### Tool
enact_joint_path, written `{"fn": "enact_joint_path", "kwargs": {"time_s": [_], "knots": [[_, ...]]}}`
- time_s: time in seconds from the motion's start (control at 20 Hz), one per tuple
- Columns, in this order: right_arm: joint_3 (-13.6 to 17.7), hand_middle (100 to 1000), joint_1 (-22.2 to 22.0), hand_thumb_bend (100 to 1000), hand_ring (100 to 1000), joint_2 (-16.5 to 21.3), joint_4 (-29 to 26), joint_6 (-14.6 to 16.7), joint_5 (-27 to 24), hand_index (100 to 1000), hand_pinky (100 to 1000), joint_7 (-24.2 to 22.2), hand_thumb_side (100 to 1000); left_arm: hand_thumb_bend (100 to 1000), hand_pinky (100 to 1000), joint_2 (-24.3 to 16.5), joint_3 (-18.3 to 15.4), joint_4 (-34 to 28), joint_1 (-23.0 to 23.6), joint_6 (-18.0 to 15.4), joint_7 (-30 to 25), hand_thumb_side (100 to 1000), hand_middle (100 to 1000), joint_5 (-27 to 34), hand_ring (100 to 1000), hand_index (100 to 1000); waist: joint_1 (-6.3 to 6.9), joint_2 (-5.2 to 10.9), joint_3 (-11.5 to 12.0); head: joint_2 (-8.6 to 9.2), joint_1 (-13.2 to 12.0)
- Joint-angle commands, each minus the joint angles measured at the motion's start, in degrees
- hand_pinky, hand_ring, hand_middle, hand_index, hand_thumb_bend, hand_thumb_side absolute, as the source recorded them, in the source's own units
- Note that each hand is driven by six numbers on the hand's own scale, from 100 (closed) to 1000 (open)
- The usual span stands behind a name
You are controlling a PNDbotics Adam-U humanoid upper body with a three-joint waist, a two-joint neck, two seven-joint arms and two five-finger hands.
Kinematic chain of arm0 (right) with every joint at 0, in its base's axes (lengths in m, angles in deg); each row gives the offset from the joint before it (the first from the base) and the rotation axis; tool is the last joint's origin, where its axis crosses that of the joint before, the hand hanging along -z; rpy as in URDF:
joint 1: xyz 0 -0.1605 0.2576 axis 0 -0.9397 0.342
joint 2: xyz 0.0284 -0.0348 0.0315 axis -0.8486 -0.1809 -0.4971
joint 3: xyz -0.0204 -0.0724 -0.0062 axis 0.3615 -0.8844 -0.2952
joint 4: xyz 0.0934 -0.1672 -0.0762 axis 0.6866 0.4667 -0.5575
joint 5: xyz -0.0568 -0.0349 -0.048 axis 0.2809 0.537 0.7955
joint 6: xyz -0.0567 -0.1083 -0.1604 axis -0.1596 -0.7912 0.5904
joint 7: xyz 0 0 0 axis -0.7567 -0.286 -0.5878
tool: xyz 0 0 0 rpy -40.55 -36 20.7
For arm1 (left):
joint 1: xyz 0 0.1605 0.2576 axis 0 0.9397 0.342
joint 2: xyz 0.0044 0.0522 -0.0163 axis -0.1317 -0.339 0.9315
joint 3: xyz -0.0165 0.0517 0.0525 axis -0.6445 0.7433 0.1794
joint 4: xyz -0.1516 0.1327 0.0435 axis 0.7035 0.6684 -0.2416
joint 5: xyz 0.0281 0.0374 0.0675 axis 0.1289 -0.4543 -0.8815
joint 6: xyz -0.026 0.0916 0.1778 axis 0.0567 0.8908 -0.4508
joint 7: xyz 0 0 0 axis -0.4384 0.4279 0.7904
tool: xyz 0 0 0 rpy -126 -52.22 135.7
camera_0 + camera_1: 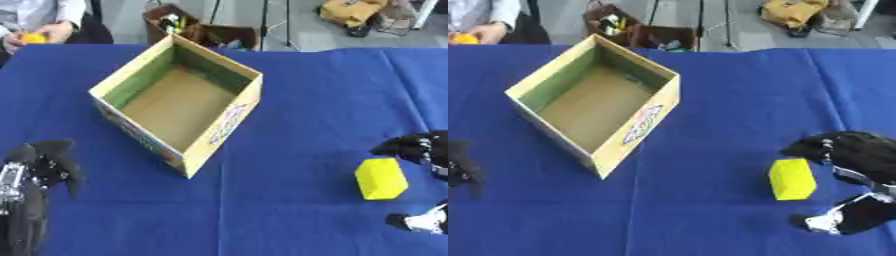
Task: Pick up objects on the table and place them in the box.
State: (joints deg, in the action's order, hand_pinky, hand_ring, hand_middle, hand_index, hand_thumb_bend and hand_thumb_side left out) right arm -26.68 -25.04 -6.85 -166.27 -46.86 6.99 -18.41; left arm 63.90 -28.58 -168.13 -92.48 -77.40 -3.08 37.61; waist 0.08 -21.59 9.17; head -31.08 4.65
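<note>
Yellow block (pixel 792 179) on blue table (pixel 710 100) at right, right hand (pixel 859 165) spread open around it without gripping, cardboard box (pixel 179 102) far left, left hand (pixel 39 167) idle near left, fingers relaxed.

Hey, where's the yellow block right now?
The yellow block lies on the blue tablecloth at the robot's right, between the open right robot hand's fingers and thumb, well right of the cardboard box.

Black right hand (pixel 859 150), silver-white thumb joint.

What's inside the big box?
The box looks empty: only its bare brown floor shows. The strip of floor behind its near wall is hidden. The yellow block sits outside on the blue cloth.
</note>
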Motion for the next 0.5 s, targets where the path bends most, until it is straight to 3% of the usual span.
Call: {"fn": "enact_joint_path", "kwargs": {"time_s": [0.05, 0.5], "knots": [[-0.01, 834, 0.86, 451, 830, 2.79, -0.86, -0.84, 1.2, 973, 777, 1.04, 812, 100, 232, -0.54, 0.31, -1.09, -0.16, 0.01, -0.3, 1000, 398, 0.07, 393, 655, -0.17, 0.79, 0.04, 0.54, 0.19], [-0.76, 808, 0.86, 405, 821, 3.68, -0.86, -2.83, 2.22, 951, 768, 0.86, 747, 100, 231, -0.48, 0.4, -1.09, -0.12, 0.03, -0.51, 1000, 398, -0.16, 393, 655, -0.27, 0.36, 0.29, 0.77, 0.72]]}}
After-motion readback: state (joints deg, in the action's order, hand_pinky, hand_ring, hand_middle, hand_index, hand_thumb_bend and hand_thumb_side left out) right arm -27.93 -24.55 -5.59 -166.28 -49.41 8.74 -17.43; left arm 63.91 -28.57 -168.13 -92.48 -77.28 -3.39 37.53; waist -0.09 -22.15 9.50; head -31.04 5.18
